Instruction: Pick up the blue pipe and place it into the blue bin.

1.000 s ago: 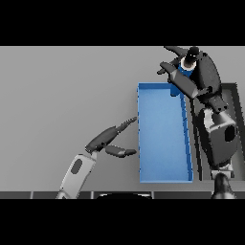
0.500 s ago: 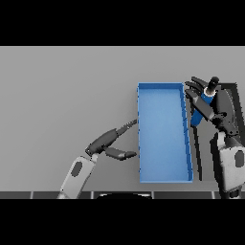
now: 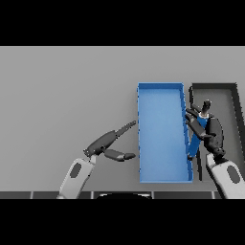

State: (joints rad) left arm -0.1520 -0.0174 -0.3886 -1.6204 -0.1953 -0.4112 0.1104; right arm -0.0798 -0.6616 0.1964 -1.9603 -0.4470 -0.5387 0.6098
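Head view shows the grey table [image 3: 67,86] with lots of bare room from 9 to 12 o'clock, so nothing crowds the robot on that side. The blue bin [image 3: 162,170] sits right of centre, long side running 12 to 6, and it looks empty so far. Just beyond its 3 o'clock wall is a dark tray [image 3: 234,95].

Big change over the last second: the right hand [image 3: 213,134] has come down from the bin's far corner, around 1 o'clock, to about halfway along the 3 o'clock wall. Its fingers are curled around the blue pipe [image 3: 194,143], which hangs tilted right at that rim, lower end pointing toward 7 o'clock. Whether the pipe touches the wall is hard to tell. So the carry looks nearly done; probably just a nudge toward 9 o'clock and a release left, minding that rim.

Left hand [image 3: 107,143] has stayed at the bin's 9 o'clock side, fingers relaxed, holding nothing.
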